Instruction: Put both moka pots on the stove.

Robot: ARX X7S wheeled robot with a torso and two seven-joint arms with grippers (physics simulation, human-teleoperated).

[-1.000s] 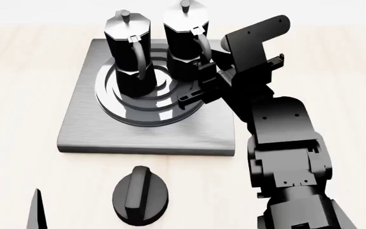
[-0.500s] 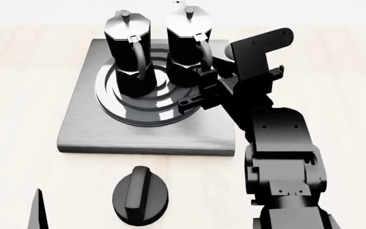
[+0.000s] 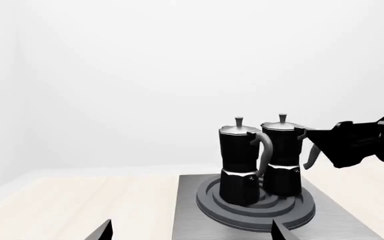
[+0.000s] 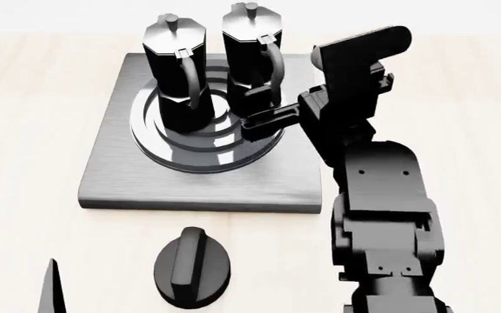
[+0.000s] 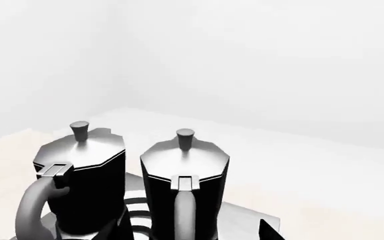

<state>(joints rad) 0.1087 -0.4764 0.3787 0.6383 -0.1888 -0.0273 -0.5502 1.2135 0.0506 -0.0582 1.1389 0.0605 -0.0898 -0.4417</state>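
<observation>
text: none legible | labels/brands/numbers: none | checked: moka pots (image 4: 211,65), stove (image 4: 120,156), knob (image 4: 192,266), right arm housing (image 4: 381,195) | all surfaces unmarked

Our right arm (image 4: 381,215) is matte black from end to end — a chain of blocky, faceted housings with bevelled edges, the lower casing showing recessed panels and small round screw holes along its rim. Above it sits a smoother rounded link, then a flat slab-like wrist bracket (image 4: 355,62) with two tiny dots on its face and a small notched tab on its side. Our right gripper (image 4: 263,107) ends in slim, straight black fingers, glimpsed again in the left wrist view as dark angular bars. Of our left gripper (image 4: 52,287) we see only a thin black pointed sliver — no cables or markings show anywhere.
</observation>
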